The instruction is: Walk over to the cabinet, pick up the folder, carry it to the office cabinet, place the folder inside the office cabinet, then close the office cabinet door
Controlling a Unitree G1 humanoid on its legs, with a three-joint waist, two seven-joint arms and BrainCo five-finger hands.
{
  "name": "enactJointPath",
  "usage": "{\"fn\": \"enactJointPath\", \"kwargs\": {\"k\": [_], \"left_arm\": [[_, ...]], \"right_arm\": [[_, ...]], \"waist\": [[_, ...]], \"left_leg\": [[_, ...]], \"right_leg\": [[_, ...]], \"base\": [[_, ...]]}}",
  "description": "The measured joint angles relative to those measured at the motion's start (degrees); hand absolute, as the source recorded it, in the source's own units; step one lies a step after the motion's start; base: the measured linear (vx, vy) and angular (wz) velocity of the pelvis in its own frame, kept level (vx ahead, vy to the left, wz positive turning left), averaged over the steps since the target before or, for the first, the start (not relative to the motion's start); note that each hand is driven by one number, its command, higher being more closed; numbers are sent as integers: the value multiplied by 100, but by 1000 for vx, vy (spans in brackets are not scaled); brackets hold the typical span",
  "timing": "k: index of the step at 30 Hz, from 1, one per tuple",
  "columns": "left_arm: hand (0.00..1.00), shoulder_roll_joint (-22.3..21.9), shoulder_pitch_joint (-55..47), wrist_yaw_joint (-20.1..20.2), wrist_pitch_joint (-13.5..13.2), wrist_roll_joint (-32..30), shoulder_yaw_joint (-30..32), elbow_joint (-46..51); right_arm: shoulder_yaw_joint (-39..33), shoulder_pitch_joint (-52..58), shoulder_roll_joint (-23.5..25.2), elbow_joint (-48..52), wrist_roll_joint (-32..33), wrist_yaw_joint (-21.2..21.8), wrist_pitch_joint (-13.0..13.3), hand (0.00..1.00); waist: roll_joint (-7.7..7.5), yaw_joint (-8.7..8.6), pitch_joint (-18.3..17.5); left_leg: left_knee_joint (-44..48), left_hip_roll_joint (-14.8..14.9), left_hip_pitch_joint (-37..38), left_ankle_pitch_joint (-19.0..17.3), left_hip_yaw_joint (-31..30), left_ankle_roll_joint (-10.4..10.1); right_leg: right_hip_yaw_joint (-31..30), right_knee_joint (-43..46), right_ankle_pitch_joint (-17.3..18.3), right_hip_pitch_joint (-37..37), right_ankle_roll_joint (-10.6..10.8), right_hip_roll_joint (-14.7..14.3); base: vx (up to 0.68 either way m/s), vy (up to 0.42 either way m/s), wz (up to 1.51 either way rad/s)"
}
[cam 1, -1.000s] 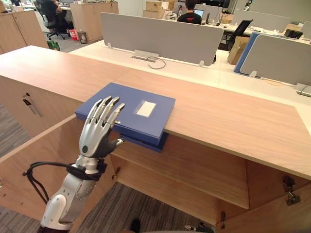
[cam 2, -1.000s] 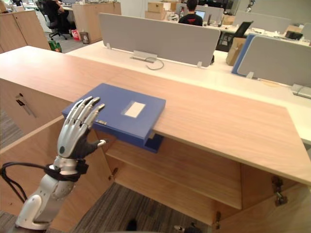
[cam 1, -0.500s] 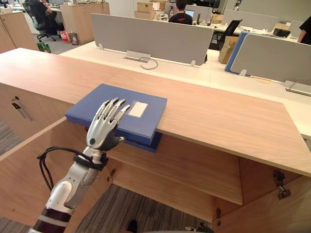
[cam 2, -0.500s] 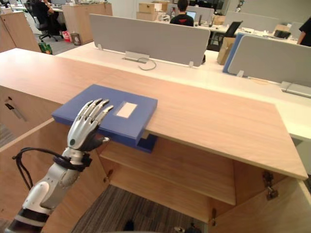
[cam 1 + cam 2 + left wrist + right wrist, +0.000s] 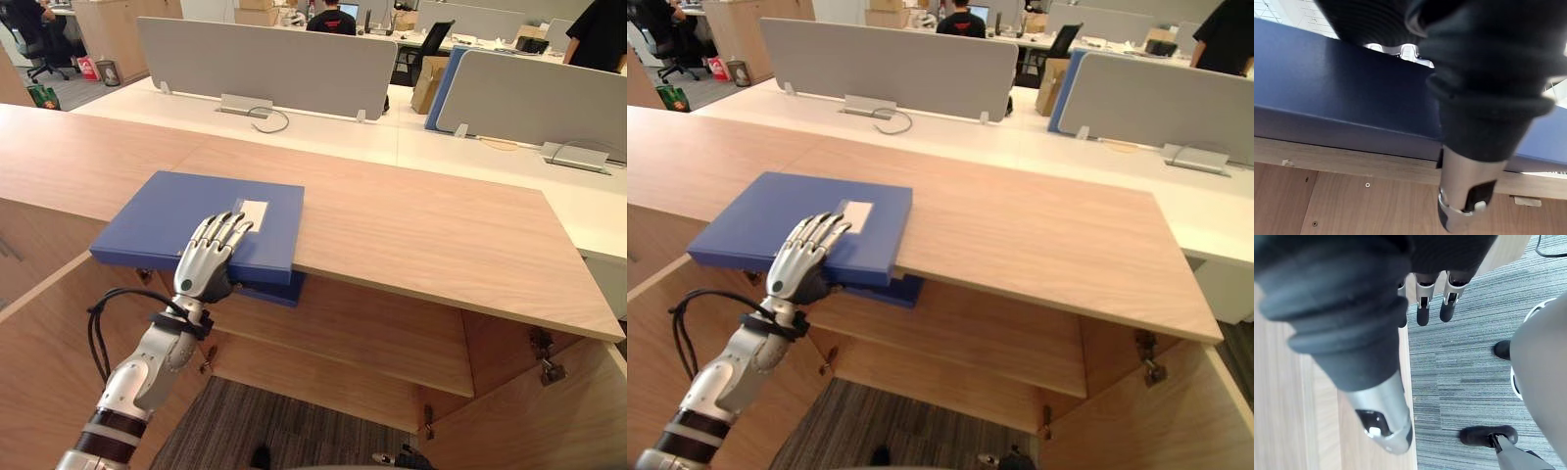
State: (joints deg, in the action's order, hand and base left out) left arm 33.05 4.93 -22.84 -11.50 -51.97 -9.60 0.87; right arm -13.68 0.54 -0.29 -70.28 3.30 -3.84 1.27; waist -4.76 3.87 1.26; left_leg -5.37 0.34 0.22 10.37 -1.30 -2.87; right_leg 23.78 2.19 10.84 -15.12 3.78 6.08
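We rest our left hand (image 5: 204, 269), fingers flat, atop the folder (image 5: 157, 215), thumb seemingly below its near edge overhanging the surface (image 5: 411, 225).

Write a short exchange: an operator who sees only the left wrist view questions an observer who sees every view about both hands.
Operator: I see a blue edge above wood. Where are the fingers?
Observer: The left hand lays straight fingers flat on top of the folder.
Operator: And the other hand?
Observer: The right hand hangs open, pointing down at the carpet.
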Motion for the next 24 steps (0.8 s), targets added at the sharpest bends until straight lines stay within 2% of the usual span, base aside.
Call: {"fn": "enactJointPath", "kwargs": {"k": [4, 5, 24], "left_arm": [[0, -1, 34, 9, 7, 0, 21, -56], [100, -4, 44, 10, 6, 0, 47, -108], [100, -182, 138, -83, 104, -221, 285, -124]], "right_arm": [[0, 0, 0, 40, 0, 3, -2, 0], [1, 0, 1, 40, -1, 8, -4, 0], [0, 9, 1, 82, -1, 42, -8, 0]], "waist": [[3, -14, 2], [7, -16, 5], [51, -126, 37]], "left_leg": [[-1, -1, 12, -16, 33, 2], [-1, -2, 20, -25, 48, 0], [-2, -12, 85, -97, 119, 7]], "right_leg": [[-28, -3, 0, 0, -1, 10], [-42, -3, 0, 0, -1, 16], [-99, -49, 4, -56, -4, 36]], "base": [[-3, 4, -5], [0, 9, -5], [0, 2, -1]]}}
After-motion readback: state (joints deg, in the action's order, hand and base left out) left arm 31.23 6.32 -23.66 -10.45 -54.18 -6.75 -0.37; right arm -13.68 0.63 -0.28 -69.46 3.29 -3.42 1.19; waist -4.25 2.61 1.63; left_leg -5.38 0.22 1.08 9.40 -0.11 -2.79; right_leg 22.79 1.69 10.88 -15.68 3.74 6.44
